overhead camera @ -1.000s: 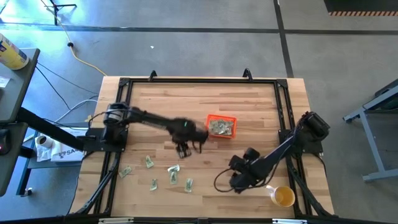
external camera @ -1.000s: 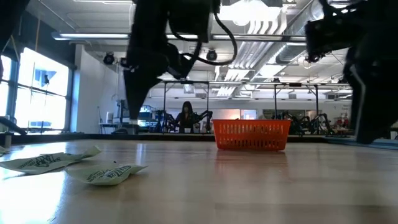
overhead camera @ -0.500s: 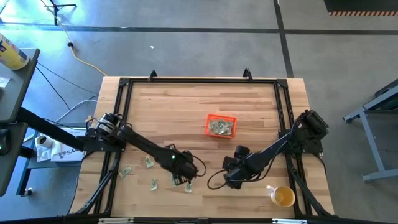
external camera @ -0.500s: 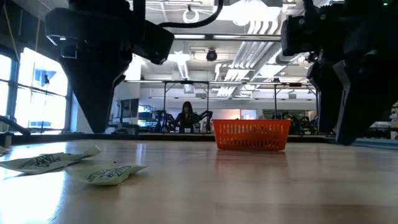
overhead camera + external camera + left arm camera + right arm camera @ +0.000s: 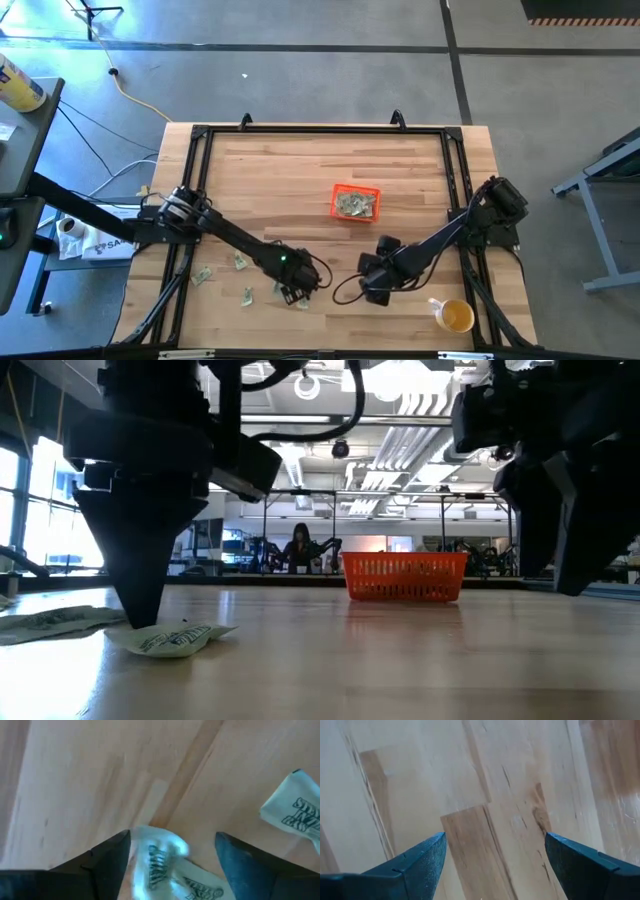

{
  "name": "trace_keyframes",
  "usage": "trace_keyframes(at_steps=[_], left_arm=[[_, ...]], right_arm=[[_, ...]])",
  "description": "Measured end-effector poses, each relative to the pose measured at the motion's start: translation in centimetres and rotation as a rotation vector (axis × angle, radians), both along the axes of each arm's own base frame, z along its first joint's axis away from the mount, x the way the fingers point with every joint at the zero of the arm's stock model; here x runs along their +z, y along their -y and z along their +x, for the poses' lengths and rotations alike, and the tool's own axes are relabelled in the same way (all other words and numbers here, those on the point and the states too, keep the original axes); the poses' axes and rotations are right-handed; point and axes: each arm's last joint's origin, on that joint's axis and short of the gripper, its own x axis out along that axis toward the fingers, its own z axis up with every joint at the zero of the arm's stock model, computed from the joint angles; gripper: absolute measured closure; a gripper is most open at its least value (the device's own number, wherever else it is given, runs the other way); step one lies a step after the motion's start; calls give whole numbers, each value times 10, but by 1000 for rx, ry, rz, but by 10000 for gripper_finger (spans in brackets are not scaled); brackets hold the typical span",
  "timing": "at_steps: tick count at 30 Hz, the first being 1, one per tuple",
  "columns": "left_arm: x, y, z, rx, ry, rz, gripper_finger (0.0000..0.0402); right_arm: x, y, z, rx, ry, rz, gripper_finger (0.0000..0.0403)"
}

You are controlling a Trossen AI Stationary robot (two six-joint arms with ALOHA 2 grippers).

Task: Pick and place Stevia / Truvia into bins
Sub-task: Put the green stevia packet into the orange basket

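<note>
Several pale green-and-white Stevia sachets lie flat near the table's near-left corner, such as sachet [image 5: 240, 262] and sachet [image 5: 203, 273]. More lie inside the orange bin [image 5: 340, 189] at mid-table. My left gripper [image 5: 297, 292] is low over the nearest group, open, with its fingers on either side of one crumpled sachet [image 5: 161, 864]. A second sachet [image 5: 295, 812] lies beside it. In the low view the left gripper's tip [image 5: 140, 618] stands just beside a sachet [image 5: 175, 640]. My right gripper [image 5: 368, 290] hovers open over bare wood [image 5: 495, 837].
A round white cup [image 5: 455, 317] stands near the table's near-right corner, close to the right arm. A black frame [image 5: 320, 128] runs around the table edge. Bare wood lies between the sachets and the bin [image 5: 404, 578].
My left gripper has swung from beside the orange bin toward the table's near edge and come down over the sachets, staying open. My right gripper has shifted slightly toward the table's left. The sachets and the bin have stayed where they were.
</note>
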Motion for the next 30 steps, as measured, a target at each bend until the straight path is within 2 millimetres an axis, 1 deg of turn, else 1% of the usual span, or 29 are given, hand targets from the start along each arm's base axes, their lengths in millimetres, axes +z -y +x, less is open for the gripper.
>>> trace_keyframes(at_steps=[3, 7, 11, 14, 15, 18, 20, 21, 23, 24, 26, 30], left_arm=[[-9, 0, -1, -3, -7, -10, 114], [-11, -7, 0, -32, -16, 9, 195], [-11, -19, 4, -104, -25, 45, 291], [-12, -35, 9, -166, -44, 50, 363], [-12, -41, 11, -188, -48, 52, 378], [-4, -63, 19, -232, -58, 89, 374], [2, -82, 26, -248, -81, 181, 361], [7, -91, 31, -249, -83, 195, 359], [28, -107, 41, -265, -65, 251, 368], [40, -113, 47, -277, -42, 249, 377], [62, -125, 59, -299, 17, 251, 381], [108, -165, 85, -252, 243, 251, 374]], right_arm=[[0, 2, 2, -11, 3, 7, 74], [1, 4, 4, -20, 7, 13, 73], [1, 6, 5, -27, 13, 3, 73], [1, 7, 5, -36, 13, 6, 73], [1, 7, 5, -40, 11, 8, 73], [0, 8, 3, -137, -5, 27, 72], [0, 8, -2, -236, -36, 34, 73], [0, 7, -6, -275, -52, 28, 73], [0, 2, -14, -327, -65, 4, 73], [0, -1, -17, -347, -64, -7, 73], [0, -8, -23, -378, -59, -14, 73], [0, -23, -34, -439, -27, -8, 73]])
